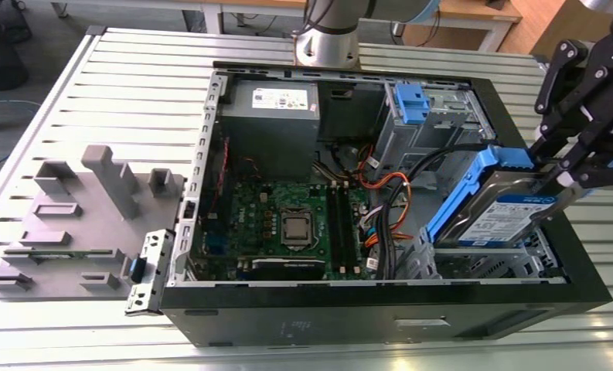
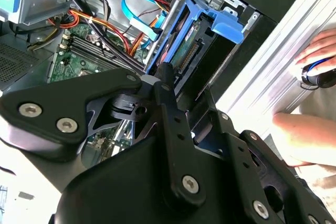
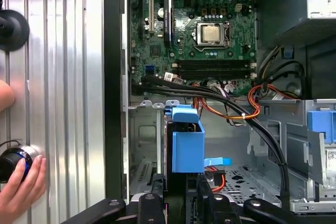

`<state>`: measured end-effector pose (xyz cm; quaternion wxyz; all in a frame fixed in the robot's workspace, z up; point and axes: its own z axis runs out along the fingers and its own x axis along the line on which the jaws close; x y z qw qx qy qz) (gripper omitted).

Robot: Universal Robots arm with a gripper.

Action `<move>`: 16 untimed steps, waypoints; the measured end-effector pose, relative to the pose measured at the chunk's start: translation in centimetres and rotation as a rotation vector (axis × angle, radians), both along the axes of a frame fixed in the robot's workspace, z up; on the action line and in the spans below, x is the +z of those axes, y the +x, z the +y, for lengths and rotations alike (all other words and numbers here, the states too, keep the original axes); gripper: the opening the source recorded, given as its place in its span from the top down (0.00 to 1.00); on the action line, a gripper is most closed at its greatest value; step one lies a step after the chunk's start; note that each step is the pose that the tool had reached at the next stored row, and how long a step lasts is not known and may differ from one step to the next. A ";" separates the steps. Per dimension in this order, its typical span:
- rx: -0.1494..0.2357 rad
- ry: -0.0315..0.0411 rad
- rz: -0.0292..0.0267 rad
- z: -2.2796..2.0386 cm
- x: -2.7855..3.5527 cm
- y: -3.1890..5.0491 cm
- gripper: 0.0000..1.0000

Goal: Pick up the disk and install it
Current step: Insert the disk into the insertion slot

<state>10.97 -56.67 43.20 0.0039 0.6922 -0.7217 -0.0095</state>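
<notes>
Clamping the disk (image 1: pixel 502 212) at its upper end with the gripper (image 1: pixel 559 179) closed on it. Held it tilted, lower end just inside the drive bay (image 1: pixel 481 263) at a corner of the computer case (image 1: pixel 389 325), on the exterior view's right. Judged it rigid, dense, shock-sensitive, its smooth metal faces probably slippery. Judged it best taken across the blue side rails (image 3: pixel 187 142) or bare edges, away from label and connector, clear of the nearby cables (image 1: pixel 380 184).

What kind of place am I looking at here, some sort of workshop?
Probably a robotics lab or test workshop. An opened computer case sits on a slotted metal table, a robot arm's base stands beside it, and the gripper holds the disk at one corner of the case.
</notes>
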 end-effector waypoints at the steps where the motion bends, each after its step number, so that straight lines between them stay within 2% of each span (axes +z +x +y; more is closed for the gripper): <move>1: 0.000 0.0000 0.0000 0.00 -0.13 0.00 0.65; 16: 0.000 -0.0030 0.0000 -0.05 -2.44 -0.07 0.65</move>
